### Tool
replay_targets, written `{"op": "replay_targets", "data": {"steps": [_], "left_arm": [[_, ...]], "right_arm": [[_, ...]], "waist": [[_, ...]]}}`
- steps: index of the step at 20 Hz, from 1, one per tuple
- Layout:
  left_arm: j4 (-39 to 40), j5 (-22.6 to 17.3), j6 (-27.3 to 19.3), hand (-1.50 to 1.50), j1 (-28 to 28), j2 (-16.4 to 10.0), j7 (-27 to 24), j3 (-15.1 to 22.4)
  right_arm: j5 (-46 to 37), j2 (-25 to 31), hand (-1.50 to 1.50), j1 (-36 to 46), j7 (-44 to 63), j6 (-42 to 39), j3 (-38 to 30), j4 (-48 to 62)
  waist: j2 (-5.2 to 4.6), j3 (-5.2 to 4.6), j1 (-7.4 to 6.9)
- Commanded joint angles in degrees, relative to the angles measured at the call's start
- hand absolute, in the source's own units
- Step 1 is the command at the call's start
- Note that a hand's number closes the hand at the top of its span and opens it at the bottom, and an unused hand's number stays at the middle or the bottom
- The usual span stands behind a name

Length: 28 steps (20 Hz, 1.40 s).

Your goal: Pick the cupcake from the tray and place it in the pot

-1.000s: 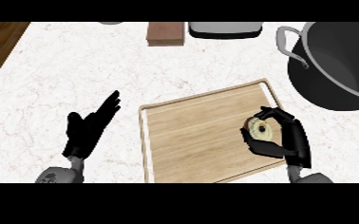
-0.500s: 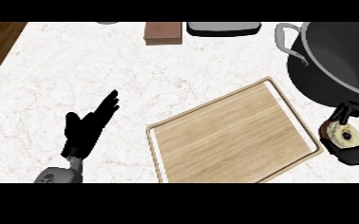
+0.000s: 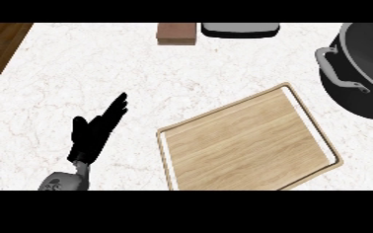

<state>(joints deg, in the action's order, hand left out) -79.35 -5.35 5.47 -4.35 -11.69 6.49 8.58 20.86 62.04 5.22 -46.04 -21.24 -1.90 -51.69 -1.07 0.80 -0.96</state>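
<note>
The wooden tray (image 3: 247,143) lies bare on the counter at the lower right of the head view. A dark pot (image 3: 357,74) with a grey handle stands at the right edge, partly cut off. My left hand (image 3: 94,133) rests open at the lower left, fingers straight and pointing up and to the right. Neither my right hand nor the cupcake shows anywhere in the view.
A brown block (image 3: 176,33) and a grey-rimmed dark container (image 3: 241,28) sit at the counter's far edge. The white marble counter (image 3: 109,69) ends at a wooden strip (image 3: 11,39) at the far left.
My right hand, shut on the cupcake, lifted it off the tray, moved right and left the view. The view itself has shifted, so the tray and pot sit further right.
</note>
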Motion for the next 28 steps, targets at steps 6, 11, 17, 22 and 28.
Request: {"op": "replay_targets", "data": {"steps": [6, 11, 17, 22, 28], "left_arm": [[0.88, 0.62, 0.63, 0.0, -2.0, 0.76, 1.42, 1.16], [0.66, 1.36, 1.1, 0.0, -0.67, 0.95, -0.18, 1.97], [3.17, 1.64, 0.92, 0.0, -1.74, 1.86, -0.52, 1.66], [2.3, 1.44, 0.99, 0.0, -3.87, 1.88, 1.7, 1.09], [4.53, 1.62, 0.32, 0.0, -5.0, 2.57, 1.07, 0.09]], "right_arm": [[-7.12, 6.69, 1.5, 7.87, -12.81, -6.1, -0.83, 14.5], [-11.44, 7.19, 1.5, 15.54, -10.45, -4.93, 1.96, 15.92], [-20.2, 5.3, 1.5, 24.6, -8.27, -1.7, 8.08, 17.82], [-28.39, -0.7, 1.5, 32.11, -6.56, 4.07, 13.31, 19.8], [-41.17, -5.11, 1.5, 38.02, -0.14, 19.42, 20.09, 18.73]], "waist": [[-0.17, -0.28, -2.76], [0.04, -0.49, -3.39], [-0.14, -0.58, -3.68], [0.05, -0.64, -2.94], [0.16, -0.78, -2.26]]}}
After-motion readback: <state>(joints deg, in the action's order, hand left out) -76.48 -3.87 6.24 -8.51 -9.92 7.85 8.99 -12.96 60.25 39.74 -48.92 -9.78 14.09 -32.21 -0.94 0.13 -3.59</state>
